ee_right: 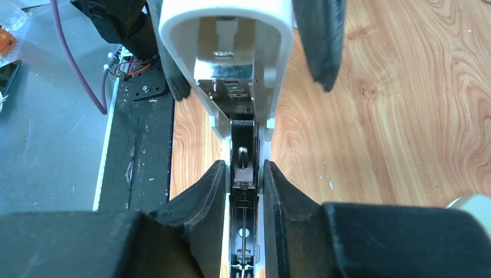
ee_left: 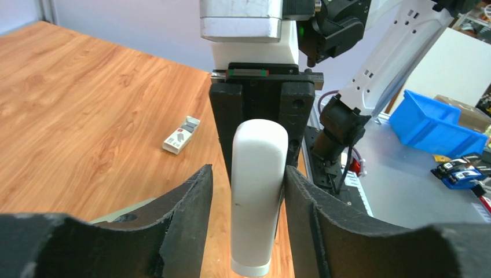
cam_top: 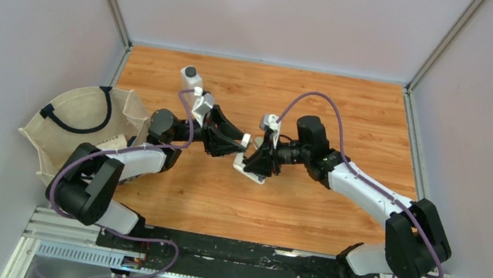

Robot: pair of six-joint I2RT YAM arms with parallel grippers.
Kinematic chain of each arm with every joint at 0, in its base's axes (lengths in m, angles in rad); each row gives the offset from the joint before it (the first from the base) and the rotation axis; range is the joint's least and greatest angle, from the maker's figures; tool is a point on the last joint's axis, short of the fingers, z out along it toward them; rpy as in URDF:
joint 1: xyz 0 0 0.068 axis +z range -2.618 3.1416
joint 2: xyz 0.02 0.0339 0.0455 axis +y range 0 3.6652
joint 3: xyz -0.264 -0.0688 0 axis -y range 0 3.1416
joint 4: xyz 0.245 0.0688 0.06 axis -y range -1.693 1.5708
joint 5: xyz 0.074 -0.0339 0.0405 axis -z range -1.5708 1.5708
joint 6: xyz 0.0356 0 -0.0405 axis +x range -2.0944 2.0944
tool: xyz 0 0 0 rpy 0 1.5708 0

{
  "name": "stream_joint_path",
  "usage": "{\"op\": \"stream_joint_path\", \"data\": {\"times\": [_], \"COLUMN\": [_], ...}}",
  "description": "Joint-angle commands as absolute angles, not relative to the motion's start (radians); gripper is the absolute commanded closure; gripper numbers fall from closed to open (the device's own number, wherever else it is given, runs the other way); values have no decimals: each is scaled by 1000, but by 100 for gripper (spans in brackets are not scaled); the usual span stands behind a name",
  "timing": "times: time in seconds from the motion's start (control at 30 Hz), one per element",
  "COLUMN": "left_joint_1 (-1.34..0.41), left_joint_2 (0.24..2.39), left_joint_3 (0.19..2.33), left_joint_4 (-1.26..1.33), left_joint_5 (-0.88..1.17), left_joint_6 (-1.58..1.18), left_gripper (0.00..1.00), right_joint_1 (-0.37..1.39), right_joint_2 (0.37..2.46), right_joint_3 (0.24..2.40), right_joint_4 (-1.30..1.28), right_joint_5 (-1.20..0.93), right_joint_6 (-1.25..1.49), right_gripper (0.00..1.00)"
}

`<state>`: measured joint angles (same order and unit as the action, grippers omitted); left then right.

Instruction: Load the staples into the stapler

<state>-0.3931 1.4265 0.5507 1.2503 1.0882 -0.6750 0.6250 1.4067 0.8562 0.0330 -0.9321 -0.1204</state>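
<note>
Stapler [ee_right: 234, 87], hinged open, sitting between my two arms over the middle of the table [cam_top: 351, 110]; I cannot tell whether its base is resting on the wood.

Bag [cam_top: 68, 101]: lying at the table's left edge, well apart from the work; I am ignoring it.

Right gripper [ee_right: 243, 171]: clamping the lower half of the stapler, one finger pressing each side of the channel [ee_right: 243, 153]. The channel is facing the wrist camera and, as far as I can judge, is showing dark and unfilled.

Left gripper [ee_left: 249, 172]: jaws standing slightly apart around the white lid [ee_left: 259, 220]. One finger is touching the lid and the other is showing a gap, so it is flanking rather than pinching.

Staples [ee_left: 181, 136]: a small white box lying flat on the wood, well apart from both grippers; I am not finding it in the overhead view.

Step in hand, in my judgement: freeing the left arm to fetch that box. To do it well I am planning three things:
- Draw the left fingers straight back off the lid without nudging it shut.
- Hold the right grip steady with the channel upward.
- Come down on the box across its long sides, since something so small is likely to skid.
</note>
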Motion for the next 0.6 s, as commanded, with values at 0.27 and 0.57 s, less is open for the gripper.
{"op": "stream_joint_path", "data": {"times": [0.27,0.57], "left_joint_1": [-377,-267], "left_joint_2": [1408,1339], "left_joint_3": [592,592], "left_joint_4": [1316,1310], "left_joint_5": [1074,1060], "left_joint_6": [-687,-721], "left_gripper": [28,21], "right_joint_1": [621,623], "right_joint_2": [1400,1436], "right_joint_3": [882,877], "right_joint_4": [23,5], "right_joint_5": [-907,-738], "right_joint_6": [-140,-167], "right_gripper": [91,91]}}
